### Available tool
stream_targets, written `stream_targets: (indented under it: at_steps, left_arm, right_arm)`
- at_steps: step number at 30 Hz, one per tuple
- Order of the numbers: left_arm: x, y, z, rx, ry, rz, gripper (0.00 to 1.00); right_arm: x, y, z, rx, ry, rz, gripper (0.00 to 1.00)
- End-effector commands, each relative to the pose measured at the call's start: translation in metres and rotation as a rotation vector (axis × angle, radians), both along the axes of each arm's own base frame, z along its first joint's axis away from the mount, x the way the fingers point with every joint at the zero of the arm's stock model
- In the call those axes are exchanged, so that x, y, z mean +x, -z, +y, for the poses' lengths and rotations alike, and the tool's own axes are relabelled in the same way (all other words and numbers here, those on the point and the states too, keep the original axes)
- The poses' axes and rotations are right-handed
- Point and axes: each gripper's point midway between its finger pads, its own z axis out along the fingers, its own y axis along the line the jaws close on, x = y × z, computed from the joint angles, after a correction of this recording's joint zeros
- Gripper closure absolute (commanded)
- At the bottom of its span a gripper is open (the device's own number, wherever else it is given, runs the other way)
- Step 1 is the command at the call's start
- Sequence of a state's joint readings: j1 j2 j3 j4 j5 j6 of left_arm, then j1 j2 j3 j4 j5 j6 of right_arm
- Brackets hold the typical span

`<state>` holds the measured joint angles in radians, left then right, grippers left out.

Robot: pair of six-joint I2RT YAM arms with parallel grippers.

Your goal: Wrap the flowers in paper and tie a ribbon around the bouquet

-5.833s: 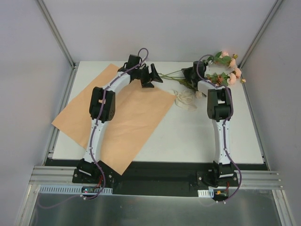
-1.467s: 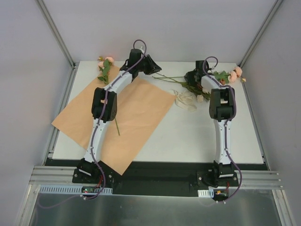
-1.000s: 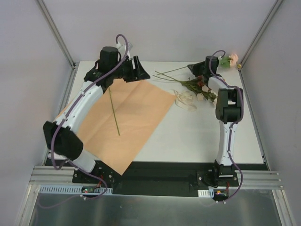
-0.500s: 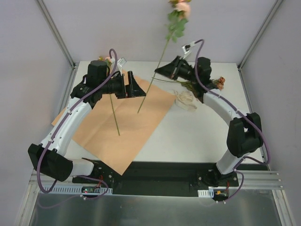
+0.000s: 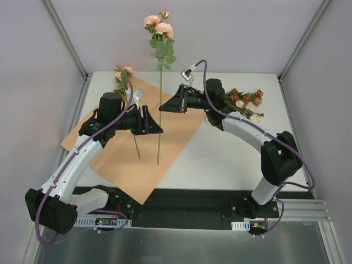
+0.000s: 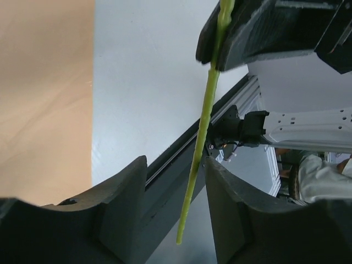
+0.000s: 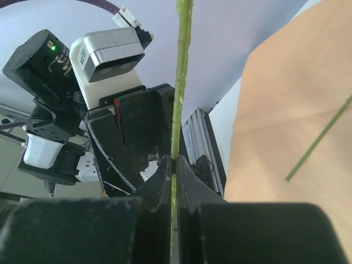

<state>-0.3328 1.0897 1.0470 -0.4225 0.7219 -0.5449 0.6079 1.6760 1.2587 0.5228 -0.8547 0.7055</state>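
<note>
My wrist and top views show it: right gripper [image 7: 173, 162] pinches the flower stem [image 7: 181, 66], left gripper [image 6: 175, 170] gapes around it. Below lie paper [image 5: 118, 159], white table [image 5: 242, 159], grey walls [image 5: 231, 33].

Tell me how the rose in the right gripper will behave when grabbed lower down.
Probably fairly stiff: the stem runs nearly straight below the right gripper. Likely light, as a narrow pinch holds it upright. The blooms on top might swing it if the grip loosens.
</note>
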Motion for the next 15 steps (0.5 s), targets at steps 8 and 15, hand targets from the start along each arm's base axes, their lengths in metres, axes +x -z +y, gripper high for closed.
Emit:
stream_targets:
  at_steps: [8, 15]
  left_arm:
    - [0.041, 0.012, 0.027, 0.111, -0.227, -0.041, 1.00]
    - [0.084, 0.111, 0.084, 0.449, -0.424, 0.137, 1.00]
  right_arm:
    - [0.029, -0.012, 0.013, 0.039, 0.035, 0.004, 0.64]
    - [0.096, 0.110, -0.107, -0.399, 0.487, 0.278, 0.46]
